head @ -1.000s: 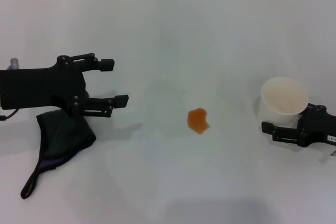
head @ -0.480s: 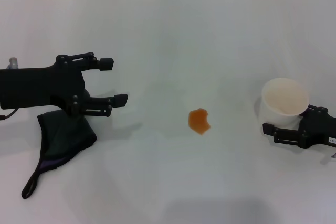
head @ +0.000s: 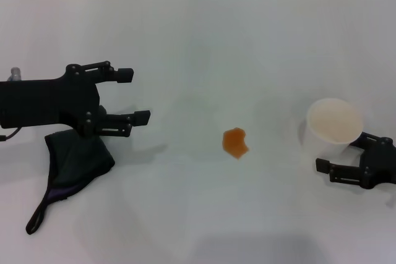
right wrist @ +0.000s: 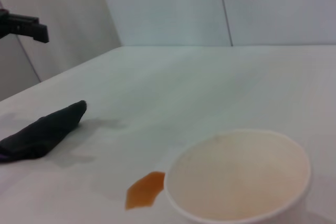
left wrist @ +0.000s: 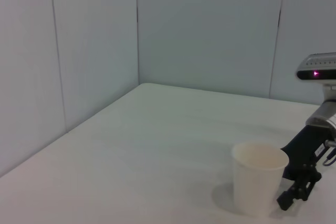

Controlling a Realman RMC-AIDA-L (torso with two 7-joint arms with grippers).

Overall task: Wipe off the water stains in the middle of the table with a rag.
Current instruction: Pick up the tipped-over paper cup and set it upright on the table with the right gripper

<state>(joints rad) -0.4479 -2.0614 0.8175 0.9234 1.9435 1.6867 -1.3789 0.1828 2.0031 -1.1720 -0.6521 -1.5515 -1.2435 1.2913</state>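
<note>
The left gripper is hovering, jaws spread and empty, right over the black rag (the right gripper, also open, is sitting beside the paper cup), amber stain lying mid-table between them.

A stain, a rag and a white table.
The small orange stain lay near the middle of the smooth table, with a bumpy edge. The black rag lay crumpled far to its left, its loop strap hanging toward the front.
</note>
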